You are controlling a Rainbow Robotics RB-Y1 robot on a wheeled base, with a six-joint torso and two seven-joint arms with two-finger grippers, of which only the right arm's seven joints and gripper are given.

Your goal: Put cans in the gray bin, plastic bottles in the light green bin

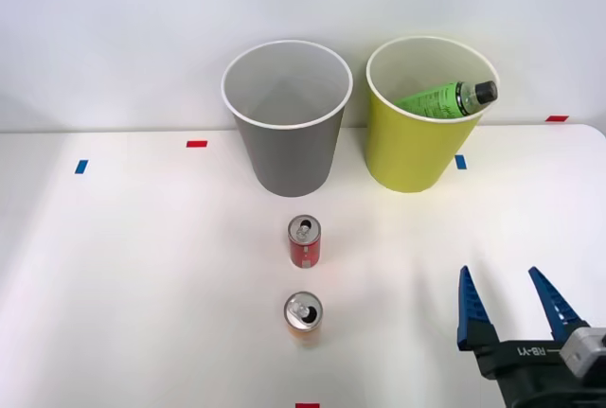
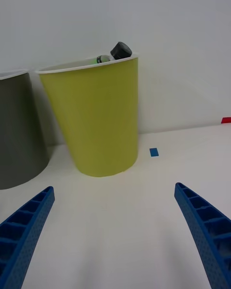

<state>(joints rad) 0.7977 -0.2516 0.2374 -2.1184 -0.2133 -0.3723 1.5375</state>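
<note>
Two cans stand on the white table: a red can (image 1: pixel 304 241) in front of the gray bin (image 1: pixel 287 119), and an orange can (image 1: pixel 303 314) nearer to me. A green-labelled plastic bottle (image 1: pixel 445 97) with a black cap leans inside the light green bin (image 1: pixel 417 115), its cap (image 2: pixel 121 50) poking over the rim. The gray bin looks empty inside. My right gripper (image 1: pixel 516 299) hovers open at the front right of the table, well right of the cans, with nothing between its blue fingers (image 2: pixel 29 216). It faces the light green bin (image 2: pixel 94 115), with the gray bin (image 2: pixel 17 130) beside that.
Small red tape marks (image 1: pixel 196 144) and blue tape marks (image 1: pixel 81 167) dot the table. A blue mark (image 2: pixel 153 151) lies beside the light green bin. A white wall stands right behind the bins.
</note>
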